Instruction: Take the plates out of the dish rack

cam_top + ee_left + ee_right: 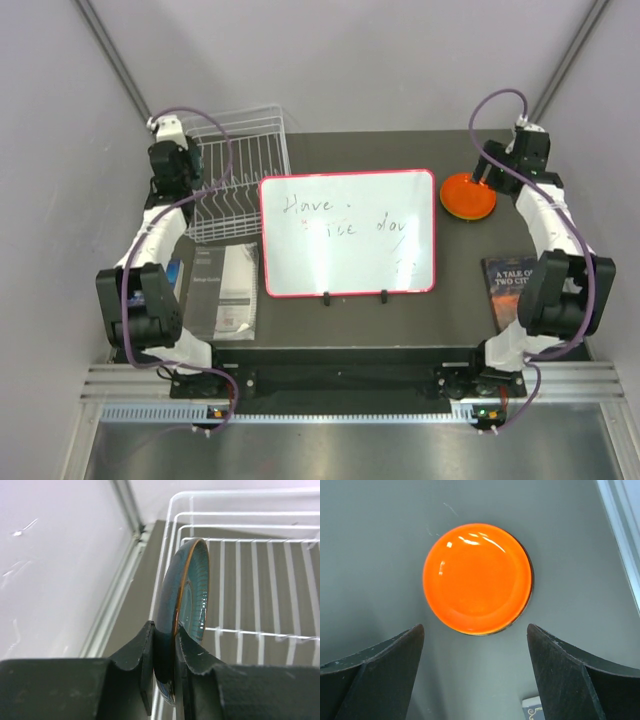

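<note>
Two arms of the same build stand here: white rounded links run between chunky black joint housings (140, 305). On the left arm (158, 228) and the right arm (545, 215) alike, a thin purple-grey cable (498, 93) loops loosely from joint to joint and down to the base. The left fingers (200, 667) are matte black wedges with scooped inner edges. The right fingers (375, 675) are the same, broad and dark.

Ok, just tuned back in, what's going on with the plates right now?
The left gripper is shut on a teal plate, held on edge at the side of the dish rack. I cannot tell whether it is clear of the wires. The right gripper hangs open above an orange plate lying flat on the table. I see no other plates in the rack.
</note>
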`<state>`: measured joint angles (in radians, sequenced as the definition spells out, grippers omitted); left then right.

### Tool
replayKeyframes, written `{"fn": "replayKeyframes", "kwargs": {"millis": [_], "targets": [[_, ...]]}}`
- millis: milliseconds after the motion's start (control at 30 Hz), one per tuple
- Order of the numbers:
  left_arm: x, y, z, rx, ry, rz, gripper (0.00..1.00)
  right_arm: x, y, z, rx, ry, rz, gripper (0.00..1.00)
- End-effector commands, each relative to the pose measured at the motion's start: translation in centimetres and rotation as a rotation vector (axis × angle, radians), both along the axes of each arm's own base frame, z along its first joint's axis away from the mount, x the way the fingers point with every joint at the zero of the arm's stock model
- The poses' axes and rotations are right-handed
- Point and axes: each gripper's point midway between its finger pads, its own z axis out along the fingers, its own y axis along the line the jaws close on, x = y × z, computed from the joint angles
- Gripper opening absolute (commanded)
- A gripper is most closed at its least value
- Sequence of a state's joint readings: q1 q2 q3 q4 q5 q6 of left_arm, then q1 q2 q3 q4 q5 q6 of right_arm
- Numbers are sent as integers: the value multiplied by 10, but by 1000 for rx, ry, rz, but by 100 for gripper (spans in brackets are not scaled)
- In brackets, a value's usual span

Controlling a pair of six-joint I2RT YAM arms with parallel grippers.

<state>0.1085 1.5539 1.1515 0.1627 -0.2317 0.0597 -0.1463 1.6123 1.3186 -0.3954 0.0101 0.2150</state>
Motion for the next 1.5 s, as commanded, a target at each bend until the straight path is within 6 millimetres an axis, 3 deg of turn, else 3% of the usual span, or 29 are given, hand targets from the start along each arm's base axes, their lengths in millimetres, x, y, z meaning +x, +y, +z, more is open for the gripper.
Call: {"fn": "replayKeyframes", "kwargs": {"millis": [0,133,267,367,433,500,533,567,733,900,1133,1467], "targets": [[8,-28,98,-136,-285,-105,0,10,32,68,20,-188,109,84],[19,-70,121,-333,-353,-290,0,17,85,96,113,-283,276,84],[22,-118,136,-553,-411,-506,0,20,158,123,240,-379,472,84],[22,-152,144,-669,-418,-634,0,21,203,141,300,-435,592,84],[20,-179,147,-723,-403,-718,0,24,223,143,330,-442,649,84],[17,-194,156,-740,-422,-773,0,23,248,158,354,-479,719,84],[19,-198,154,-751,-418,-786,0,26,255,155,364,-473,736,84],[14,-218,160,-786,-418,-841,0,24,267,166,383,-493,765,84],[6,-260,167,-881,-405,-996,0,26,297,179,387,-523,822,85],[-3,-291,170,-917,-379,-1091,0,25,318,175,441,-521,879,86],[-9,-333,157,-964,-316,-1170,0,21,333,177,476,-534,925,86],[-17,-373,143,-1014,-254,-1255,0,20,345,171,523,-529,974,81]]}}
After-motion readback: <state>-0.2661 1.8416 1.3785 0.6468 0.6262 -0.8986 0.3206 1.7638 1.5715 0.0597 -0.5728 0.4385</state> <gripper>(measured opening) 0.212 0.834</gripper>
